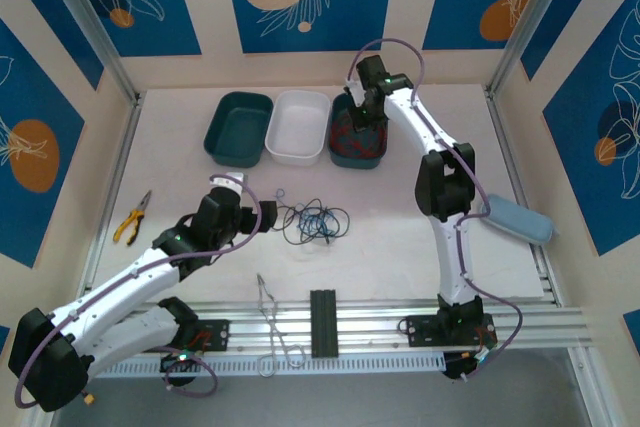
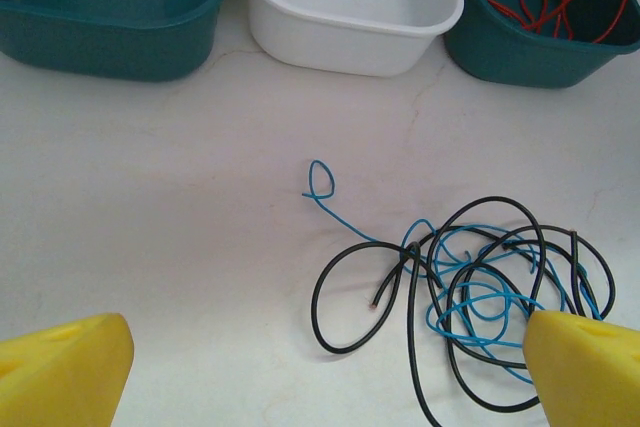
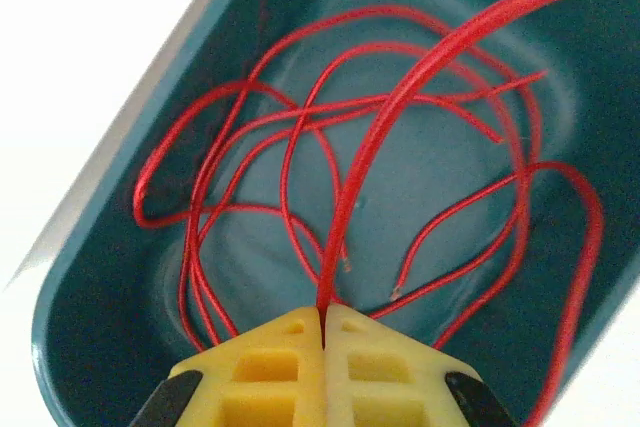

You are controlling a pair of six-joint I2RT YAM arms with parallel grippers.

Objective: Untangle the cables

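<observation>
1. Evidently light and somewhat stiff, the cables are behaving like wire: springy loops, held arcs, snagging wherever strands are crossing.
2. The right tool is pressing shut on the red cable, pinching one strand above its coils, which are lying in the teal tray.
3. The black cable and blue cable are lying knotted together on the surface, at 7 o'clock from that tray.
4. The left tool, jaws spread wide, is hovering at 9 o'clock of the knot.
5. A free end, such as the blue curl sticking out at 10 o'clock, is probably offering the best hold.
</observation>
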